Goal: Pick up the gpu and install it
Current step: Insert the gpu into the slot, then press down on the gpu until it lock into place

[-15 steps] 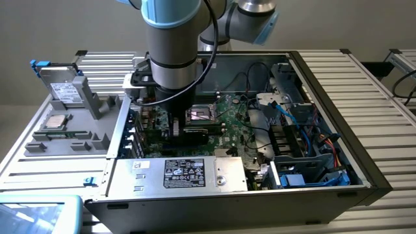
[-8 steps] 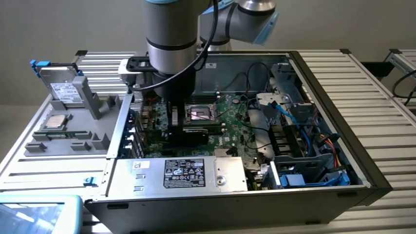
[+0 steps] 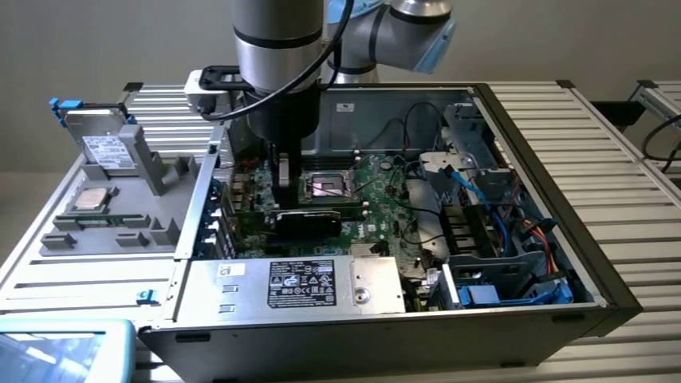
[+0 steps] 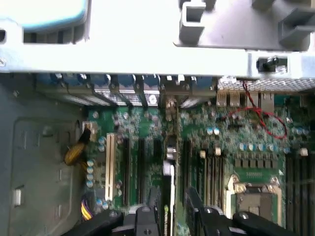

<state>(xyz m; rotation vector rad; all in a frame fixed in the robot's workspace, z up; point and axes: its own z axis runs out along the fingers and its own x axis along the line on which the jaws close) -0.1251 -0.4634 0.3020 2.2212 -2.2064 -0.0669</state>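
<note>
Now the gripper (image 3: pixel 285 185) has the gpu (image 3: pixel 306 221) edge-up between its part-open fingers, not yet gripped — card down among the motherboard (image 3: pixel 368 187) slots.

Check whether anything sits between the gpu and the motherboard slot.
Nothing visible does. The gpu stands on edge on the motherboard among the slots, under the pincer; whether it is fully seated cannot be told.

The computer case (image 3: pixel 596 263) is dull grey sheet metal, the motherboard (image 3: pixel 372 187) a glossy green circuit board, the gpu (image 3: pixel 309 221) wears a matt black plastic cooler, the power supply (image 3: pixel 293 283) is bare brushed metal with a paper label, and the bench (image 3: pixel 627 159) is ribbed, satin aluminium.
</note>
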